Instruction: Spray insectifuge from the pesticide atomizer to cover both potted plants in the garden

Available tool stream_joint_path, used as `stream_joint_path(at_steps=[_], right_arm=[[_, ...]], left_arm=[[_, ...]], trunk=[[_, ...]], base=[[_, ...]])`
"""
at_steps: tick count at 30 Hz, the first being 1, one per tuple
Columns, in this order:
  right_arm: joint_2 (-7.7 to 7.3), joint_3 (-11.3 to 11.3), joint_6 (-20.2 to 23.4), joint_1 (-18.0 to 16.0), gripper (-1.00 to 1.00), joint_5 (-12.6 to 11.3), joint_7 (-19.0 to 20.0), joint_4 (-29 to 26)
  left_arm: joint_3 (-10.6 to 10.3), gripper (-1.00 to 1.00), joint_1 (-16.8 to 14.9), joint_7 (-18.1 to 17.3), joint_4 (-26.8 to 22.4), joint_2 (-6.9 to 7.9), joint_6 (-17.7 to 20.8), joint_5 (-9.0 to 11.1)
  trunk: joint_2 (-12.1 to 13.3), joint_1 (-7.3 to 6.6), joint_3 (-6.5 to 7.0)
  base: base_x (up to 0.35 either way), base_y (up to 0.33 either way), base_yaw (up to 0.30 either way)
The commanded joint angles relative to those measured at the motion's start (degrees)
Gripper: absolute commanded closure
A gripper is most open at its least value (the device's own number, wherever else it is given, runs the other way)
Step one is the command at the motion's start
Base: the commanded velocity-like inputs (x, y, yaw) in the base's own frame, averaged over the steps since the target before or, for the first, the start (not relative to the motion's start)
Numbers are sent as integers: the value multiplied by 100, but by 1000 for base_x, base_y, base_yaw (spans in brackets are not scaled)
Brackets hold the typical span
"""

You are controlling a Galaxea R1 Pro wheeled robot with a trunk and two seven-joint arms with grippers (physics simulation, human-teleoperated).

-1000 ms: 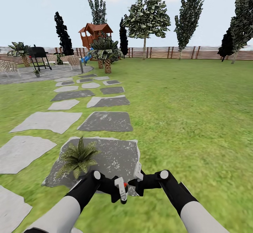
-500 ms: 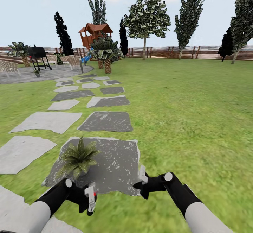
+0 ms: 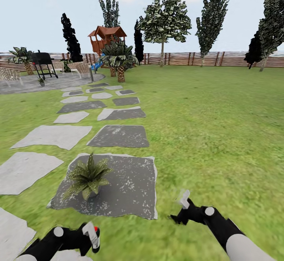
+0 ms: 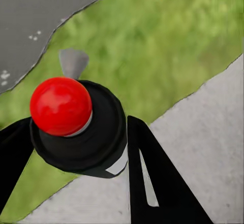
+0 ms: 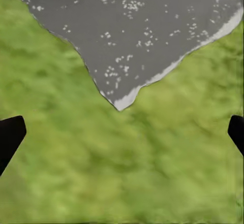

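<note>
The left gripper (image 3: 92,235), low over the grass near the front edge of the dark slab (image 3: 130,198), is clenched on the atomizer (image 4: 76,127): the left wrist view shows its black collar and red knob seated between two dark fingers (image 4: 157,183), with a grey nozzle tip beyond the knob. Judged from its small slim form, the atomizer is light and rigid, probably smooth-walled, so a firm hold on the body below the collar suits it and leaves the nozzle free. The right gripper (image 3: 182,207) hangs over the grass just off the slab's front right corner, released and empty; the right wrist view shows its fingertips set wide over turf and a slab corner. One plant (image 3: 87,176) stands on the left part of the dark slab, just ahead of the left gripper. Beyond it, flat stepping stones (image 3: 118,136) run across open lawn (image 3: 213,135) to a far patio with a grill (image 3: 42,62), a palm (image 3: 118,58), and a fence (image 3: 197,58) behind.
</note>
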Motion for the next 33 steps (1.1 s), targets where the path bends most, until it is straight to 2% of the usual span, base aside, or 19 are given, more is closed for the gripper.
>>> stream_joint_path(at_steps=[1, 3, 4, 7, 8, 9, 10, 12, 14, 16, 18, 20, 24, 28, 33], right_arm=[[-15, -358, -330, 0, -100, 50, -384, 315], [-31, -747, -821, 11, -100, 53, -897, 700], [-47, -947, -1118, 49, -100, 54, -1356, 946], [-36, -1140, -1566, 301, -100, 39, -2607, 1354], [-14, -1173, -1838, 482, -100, 28, -3254, 1499], [-1, -1183, -2094, 659, -100, 24, -3624, 1606], [9, -1189, -2375, 841, -100, 22, -3887, 1694], [12, -1209, -2667, 1027, -100, 20, -4252, 1761], [10, -1286, -2740, 1079, -100, 15, -4561, 1782], [16, -1554, -2773, 1132, -100, 12, -4796, 1807], [31, -1701, -2777, 1146, -100, 17, -4834, 1816], [39, -1756, -2777, 1150, -100, 19, -4847, 1824], [56, -1773, -2776, 1152, -100, 20, -4842, 1829], [207, -1783, -2773, 1152, -100, 25, -4842, 1818], [242, -1790, -2769, 1152, -100, 20, -4843, 1829]], left_arm=[[-5, 100, 88, 281, -6, -19, -56, 235], [-4, 100, 188, 678, -1, -49, -58, 612], [-4, 100, 256, 967, 4, -77, -58, 889], [-4, 100, 387, 1622, 140, -109, -64, 1526], [-1, 100, 417, 2032, 321, -114, -68, 1909], [-2, 100, 435, 2362, 493, -116, -113, 2214], [-3, 100, 460, 2673, 711, -117, -278, 2471], [0, 100, 499, 3153, 1138, -117, -826, 2814], [-1, 100, 511, 3423, 1431, -117, -1269, 3141], [-3, 100, 516, 3559, 1547, -119, -1528, 3520], [6, 100, 517, 3587, 1544, -154, -1574, 3614], [7, 100, 518, 3595, 1544, -207, -1597, 3643], [-10, 100, 518, 3582, 1598, -221, -1597, 3611], [-10, 100, 518, 3590, 1657, -214, -1573, 3641], [-6, 100, 649, 3591, 1655, -196, -1606, 3657]], trunk=[[-2, -1, -4], [-2, -1, -4], [-2, -1, -4], [-2, -1, -4], [-2, -1, -4], [-2, -1, -4], [-2, -1, -4], [-2, -1, -4], [-2, -1, -4], [-2, -1, -4], [-2, -1, -4], [-2, -1, -4], [-2, -1, -4], [-2, -1, -4], [-2, -1, -4]], base=[[0, 0, 0], [0, 0, 0], [0, 0, 0], [0, 0, 0], [0, 0, 0], [0, 0, 0], [0, 0, 0], [0, 0, 0], [0, 0, 0], [0, 0, 0], [0, 0, 0], [0, 0, 0], [0, 0, 0], [0, 0, 0], [0, 0, 0]])
